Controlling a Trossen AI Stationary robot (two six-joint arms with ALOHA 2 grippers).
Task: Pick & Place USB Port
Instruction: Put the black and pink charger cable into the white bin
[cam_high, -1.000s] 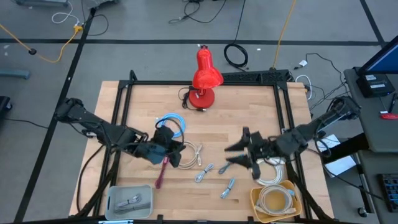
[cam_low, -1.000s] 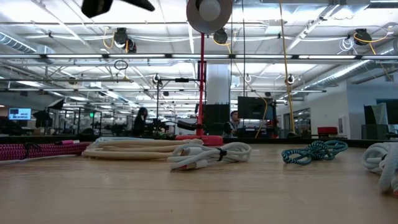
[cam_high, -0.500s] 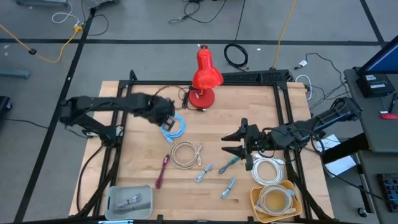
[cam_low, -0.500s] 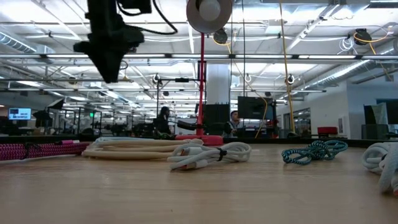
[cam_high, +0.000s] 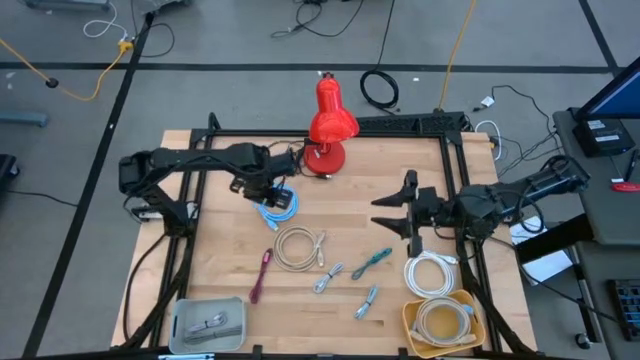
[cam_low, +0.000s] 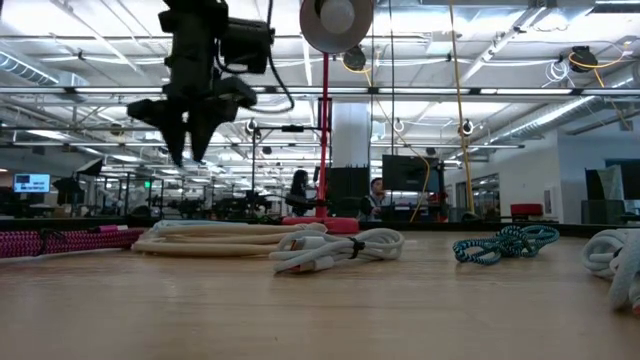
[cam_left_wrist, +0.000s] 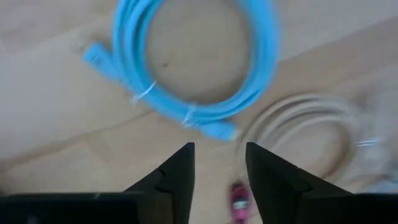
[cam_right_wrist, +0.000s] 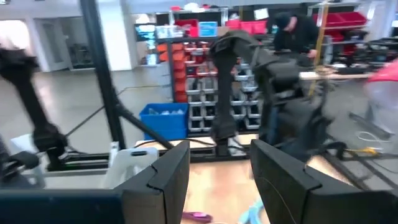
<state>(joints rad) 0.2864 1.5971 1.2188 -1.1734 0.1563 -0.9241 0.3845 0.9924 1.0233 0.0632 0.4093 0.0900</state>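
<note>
USB cables are scattered on the wooden table. High view: a blue coiled cable is seen near the red lamp. The left gripper is held over the edge of that blue coil, nothing gripped. A white coiled cable lies mid-table, a pink cable just beside it on the left-arm side. A teal cable and two short grey cables are spread further toward the near edge. A grey tray sits at the near left corner, a yellow bowl with a cable at the near right corner, and a white cable bundle lies next to the bowl. The right gripper is held part open above the table, empty, apart from all cables.

Low view: the left gripper is seen raised above the table, fingers spread, nothing between them. The white coil, the teal cable and the pink cable lie flat on the table.

Left wrist view: open fingers are pointed down, with the blue coil beyond them on the wood; the white coil and the pink cable's tip are partly shown.

Right wrist view: parted fingers are seen with nothing held; the other arm is visible further off.
</note>
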